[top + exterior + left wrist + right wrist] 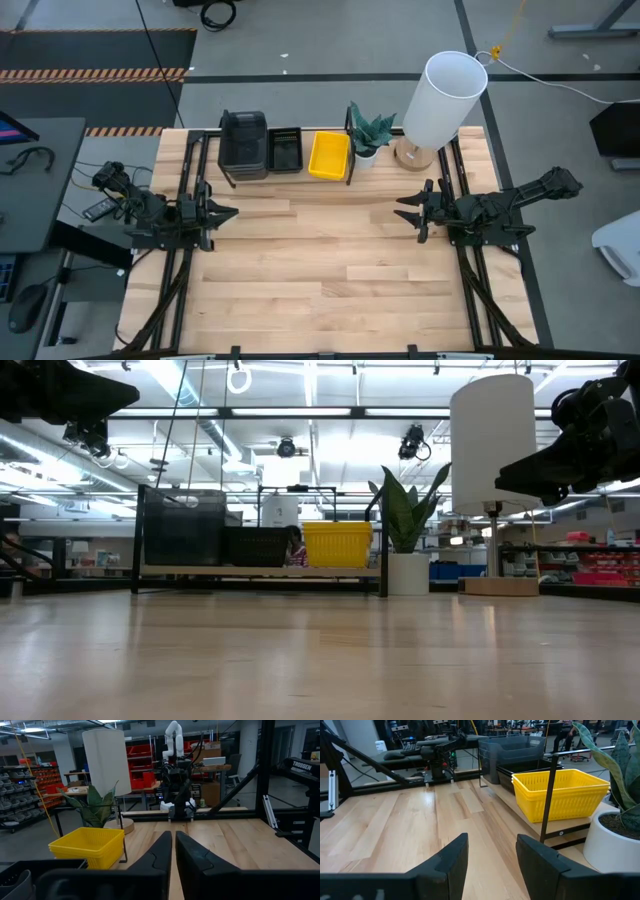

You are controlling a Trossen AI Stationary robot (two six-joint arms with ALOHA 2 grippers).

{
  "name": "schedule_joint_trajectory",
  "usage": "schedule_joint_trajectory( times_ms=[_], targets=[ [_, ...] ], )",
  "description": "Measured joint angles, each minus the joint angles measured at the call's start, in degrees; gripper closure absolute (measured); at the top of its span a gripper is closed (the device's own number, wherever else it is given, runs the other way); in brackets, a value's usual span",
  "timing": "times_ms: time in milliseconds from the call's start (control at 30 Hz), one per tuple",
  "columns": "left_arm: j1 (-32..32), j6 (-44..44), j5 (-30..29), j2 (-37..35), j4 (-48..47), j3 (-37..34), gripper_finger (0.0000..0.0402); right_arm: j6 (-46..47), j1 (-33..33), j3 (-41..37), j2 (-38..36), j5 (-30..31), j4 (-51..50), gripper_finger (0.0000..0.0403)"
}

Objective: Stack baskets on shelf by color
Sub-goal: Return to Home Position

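Note:
On the shelf (290, 178) at the table's far side stand a dark grey basket stack (243, 143), a black slatted basket (285, 150) and a yellow basket stack (329, 155), side by side from left to right. The low view shows the grey stack (184, 526), the black basket (258, 546) and the yellow stack (337, 544) resting on the plank. My left gripper (228, 211) hovers at the table's left, shut and empty. My right gripper (405, 210) hovers at the right, open and empty.
A potted plant (368, 135) stands just right of the shelf, and a white-shaded lamp (440, 100) on a wooden base stands right of the plant. Bare wooden tabletop (320, 270) lies between and in front of the arms.

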Motion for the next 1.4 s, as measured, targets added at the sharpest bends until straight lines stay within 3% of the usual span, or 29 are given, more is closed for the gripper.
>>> schedule_joint_trajectory(
  times_ms=[1400],
  targets=[
    [0.00, 0.00, 0.00, 0.01, 0.00, 0.00, 0.0363, 0.00, -0.01, 0.00, 0.00, 0.01, 0.00, 0.0231]
  ],
)
